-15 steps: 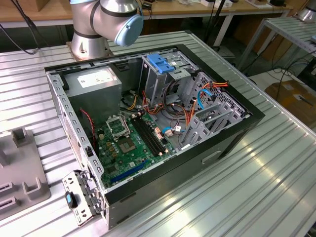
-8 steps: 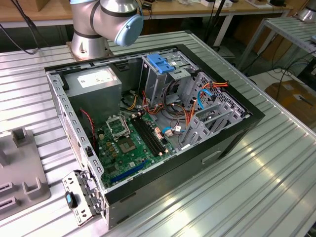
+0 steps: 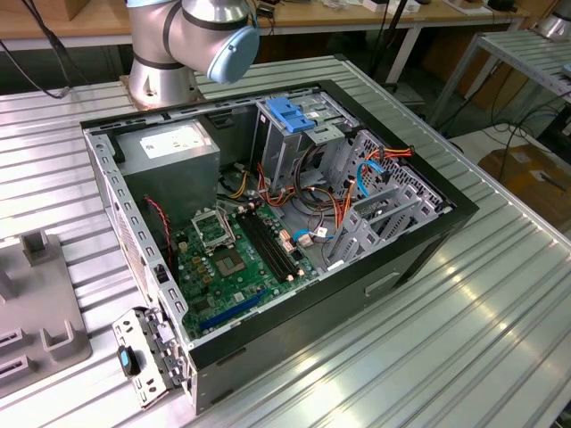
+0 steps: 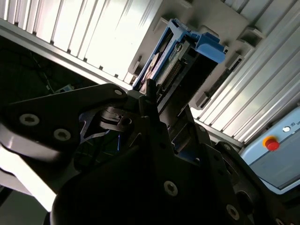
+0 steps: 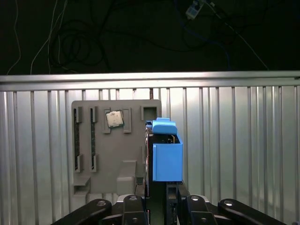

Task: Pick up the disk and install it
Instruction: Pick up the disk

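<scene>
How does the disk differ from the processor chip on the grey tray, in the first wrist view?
The disk wears a bright blue carrier; the processor chip is bare silver. The disk stands on edge; the chip lies flat. The disk is much bigger than the chip. Both are at the grey tray.

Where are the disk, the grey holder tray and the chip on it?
disk [image 5: 168, 161]: first wrist view, blue carrier face.
grey holder tray [image 5: 112, 150]: first wrist view, bare middle part.
chip [image 5: 114, 119]: first wrist view, its middle.

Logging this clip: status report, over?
Tool at disk, grip unclear. Disk upright on grey holder, not installed. No obstruction seen.
</scene>
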Controlling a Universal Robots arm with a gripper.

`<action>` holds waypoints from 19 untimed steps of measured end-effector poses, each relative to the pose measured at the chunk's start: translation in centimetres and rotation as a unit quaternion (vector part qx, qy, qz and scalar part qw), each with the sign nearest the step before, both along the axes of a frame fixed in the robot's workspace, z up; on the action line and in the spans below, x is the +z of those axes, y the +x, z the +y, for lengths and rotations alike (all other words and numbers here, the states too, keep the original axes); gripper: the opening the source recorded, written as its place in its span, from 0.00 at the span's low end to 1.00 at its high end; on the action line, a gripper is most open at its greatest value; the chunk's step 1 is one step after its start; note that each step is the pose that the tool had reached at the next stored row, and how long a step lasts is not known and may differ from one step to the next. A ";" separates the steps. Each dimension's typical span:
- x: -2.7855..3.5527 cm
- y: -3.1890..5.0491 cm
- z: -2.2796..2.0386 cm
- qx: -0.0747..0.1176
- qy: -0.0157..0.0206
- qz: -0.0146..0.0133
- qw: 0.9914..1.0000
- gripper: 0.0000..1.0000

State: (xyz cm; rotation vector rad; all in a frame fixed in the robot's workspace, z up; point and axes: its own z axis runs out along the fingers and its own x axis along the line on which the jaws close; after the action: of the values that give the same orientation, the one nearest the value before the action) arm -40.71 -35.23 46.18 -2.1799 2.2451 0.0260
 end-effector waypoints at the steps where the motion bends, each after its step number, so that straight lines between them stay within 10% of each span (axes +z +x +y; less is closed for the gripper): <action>1: 0.00 0.07 0.00 0.000 0.000 0.000 1.000 0.35; 19: 0.00 1.30 -0.01 0.000 0.000 0.000 1.000 0.35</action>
State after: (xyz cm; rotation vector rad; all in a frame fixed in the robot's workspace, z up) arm -39.42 -35.23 46.18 -2.1800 2.2451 0.0260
